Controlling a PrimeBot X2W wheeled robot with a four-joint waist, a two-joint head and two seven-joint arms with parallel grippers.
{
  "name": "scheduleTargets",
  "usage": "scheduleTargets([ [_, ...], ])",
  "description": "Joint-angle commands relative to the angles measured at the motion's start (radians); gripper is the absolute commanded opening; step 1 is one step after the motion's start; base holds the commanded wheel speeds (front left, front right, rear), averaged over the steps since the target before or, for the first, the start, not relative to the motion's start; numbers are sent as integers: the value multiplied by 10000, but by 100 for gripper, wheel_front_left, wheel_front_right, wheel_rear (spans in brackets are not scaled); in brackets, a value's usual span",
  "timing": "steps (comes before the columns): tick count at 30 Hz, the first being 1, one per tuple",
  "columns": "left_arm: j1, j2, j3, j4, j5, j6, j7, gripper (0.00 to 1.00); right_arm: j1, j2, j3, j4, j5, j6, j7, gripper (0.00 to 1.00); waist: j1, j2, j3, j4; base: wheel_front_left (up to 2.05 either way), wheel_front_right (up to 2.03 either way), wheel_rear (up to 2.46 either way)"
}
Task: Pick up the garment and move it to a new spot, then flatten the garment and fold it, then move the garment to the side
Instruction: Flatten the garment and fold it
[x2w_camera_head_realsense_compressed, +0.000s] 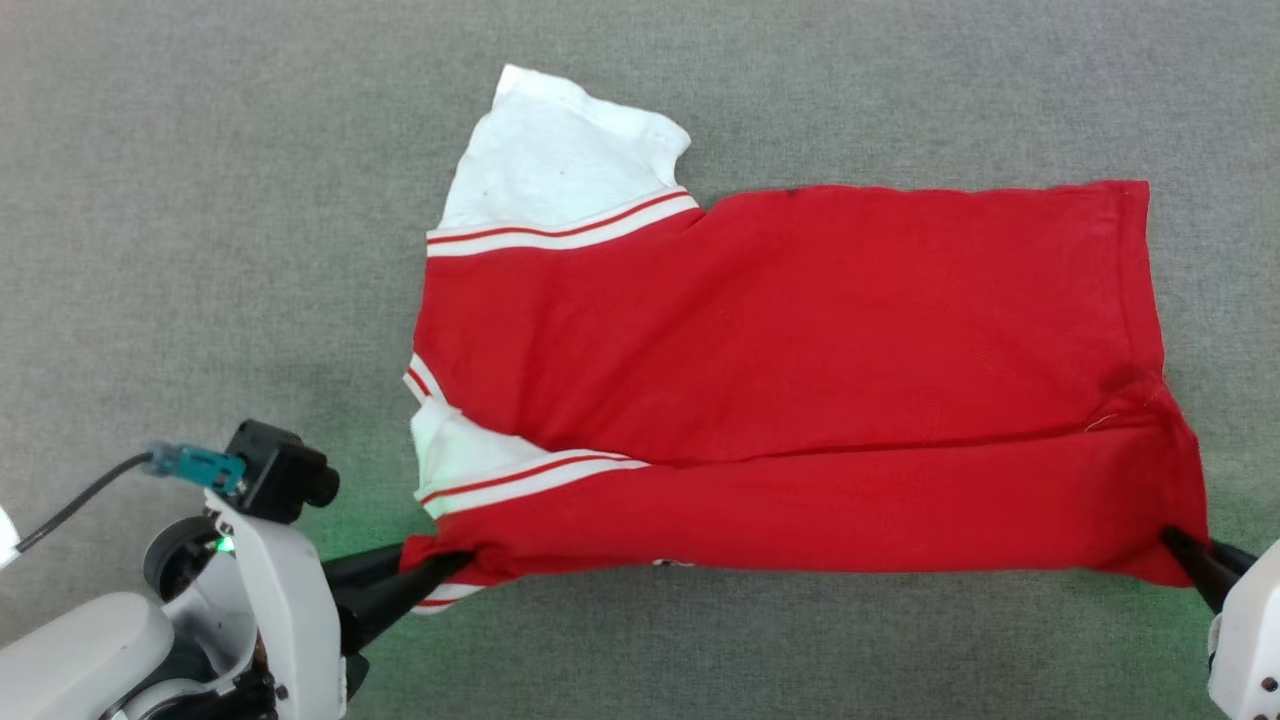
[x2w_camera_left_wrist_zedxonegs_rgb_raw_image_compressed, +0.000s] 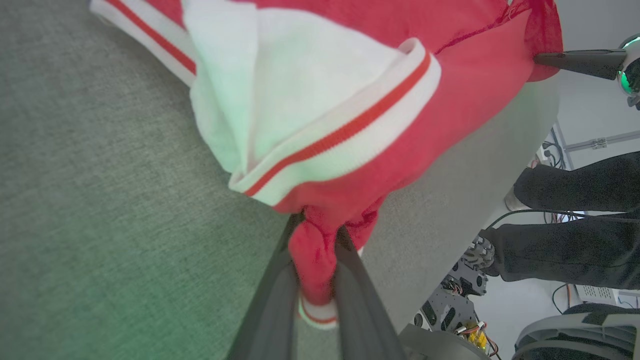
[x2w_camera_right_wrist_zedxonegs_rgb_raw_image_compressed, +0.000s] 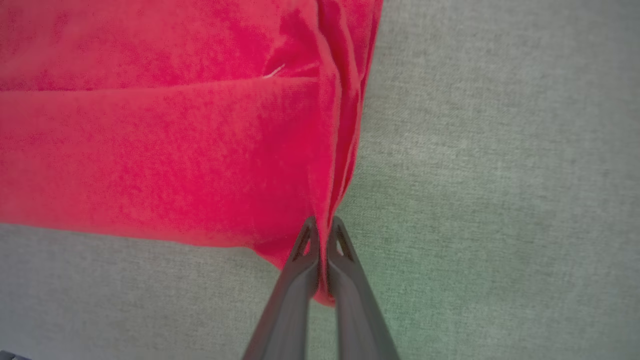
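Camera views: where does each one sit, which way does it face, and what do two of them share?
Head view: on the robot's head, looking down at the garment on the grey surface; left gripper lower left, right gripper lower right.
Left wrist view: on the left wrist, facing along its fingers, shut on bunched cloth; right gripper at upper right.
Right wrist view: on the right wrist, facing along its fingers, shut on the garment's corner.
Shared: head and left wrist views both show both grippers.

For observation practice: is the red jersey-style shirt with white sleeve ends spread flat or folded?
Partly folded: the red jersey-style shirt is doubled along a lengthwise crease; one white sleeve lies spread.
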Motion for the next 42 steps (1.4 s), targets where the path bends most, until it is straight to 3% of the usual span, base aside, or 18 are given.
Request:
scheduleTargets([
  [1,136,-11,43,-3,6,56,-200,97,3,40,-137,-110,-118,-12,-255,98,0,-1,-58,-1,0,0,0],
  [6,407,-39,293,-43,-170,123,-941,100,-25,192,-379,-302,-132,-12,-851,100,0,-1,-220,19,0,0,0],
  [14,1351,-352,1128,196,-195,837,-3746,100,-510,358,-343,-339,-586,-12,-3436,100,0,-1,-541,169,0,0,0],
  [20,1772,-1277,2251,862,334,1391,-4695,100,-1264,738,423,416,-1033,-10,-6263,100,0,-1,-712,280,0,0,0],
  [24,1727,-2072,3473,1477,1668,1594,-4714,100,-1644,1235,671,1115,-1368,-12,-7885,100,0,-1,-789,246,0,0,0],
  [30,636,-2691,4514,2510,3025,886,-4720,100,-2072,1882,979,1922,-1840,-10,-9568,100,0,-1,-740,-270,0,0,0],
  [36,-1685,-2735,4444,4019,3143,170,-3882,100,-2455,2175,1673,2410,-2094,-12,-10379,100,0,-1,-381,-1271,0,0,0],
  [42,-4303,-2637,3772,5885,3594,-79,-2481,100,-2709,2375,2206,2481,-2132,-12,-10713,100,0,-1,224,-2336,0,0,0],
])
